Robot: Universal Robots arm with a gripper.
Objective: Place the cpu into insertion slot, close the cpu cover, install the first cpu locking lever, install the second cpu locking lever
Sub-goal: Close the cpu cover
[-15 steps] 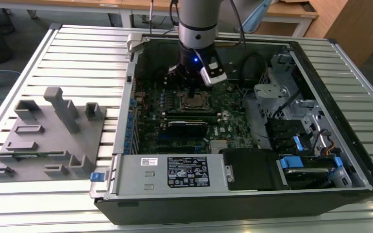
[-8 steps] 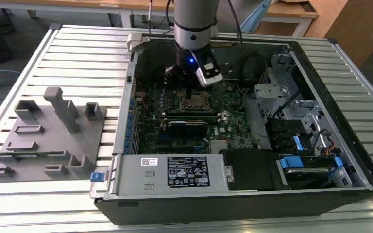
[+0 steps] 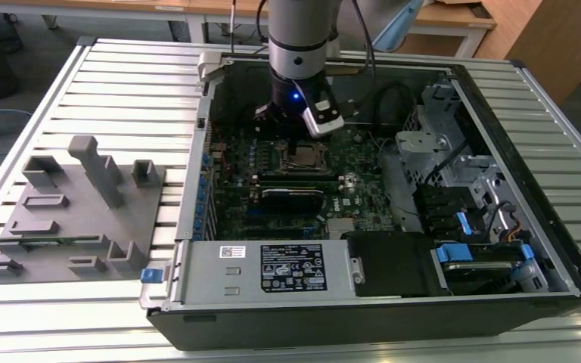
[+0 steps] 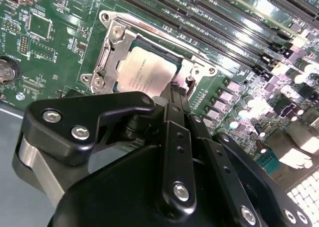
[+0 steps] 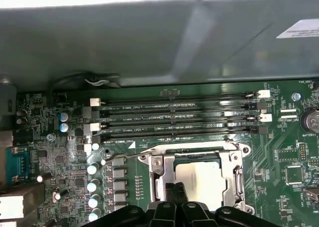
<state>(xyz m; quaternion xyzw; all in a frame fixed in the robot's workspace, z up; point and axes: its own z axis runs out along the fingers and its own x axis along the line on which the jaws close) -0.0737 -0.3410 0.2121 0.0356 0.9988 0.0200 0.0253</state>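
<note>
The cpu (image 5: 202,179) lies flat in the insertion slot (image 3: 304,157) on the green board, its pale metal top showing (image 4: 144,70). The silvery cpu cover (image 5: 234,174) is down around it, framing the chip (image 4: 115,48). A thin wire locking lever (image 5: 124,155) runs along the slot's side nearest the memory slots; I cannot tell whether it is latched. My gripper (image 5: 174,191) hangs just above the edge of the slot, its black fingers shut together with nothing between them (image 4: 175,90). In the exterior view the gripper (image 3: 282,127) is inside the open computer case, just behind the slot.
Long black memory slots (image 5: 174,120) lie beside the socket. The power supply box (image 3: 270,268) sits at the case's front, and drive cages with cables (image 3: 472,204) stand on the exterior view's right. A grey fixture tray (image 3: 69,219) rests on the slatted table on the left.
</note>
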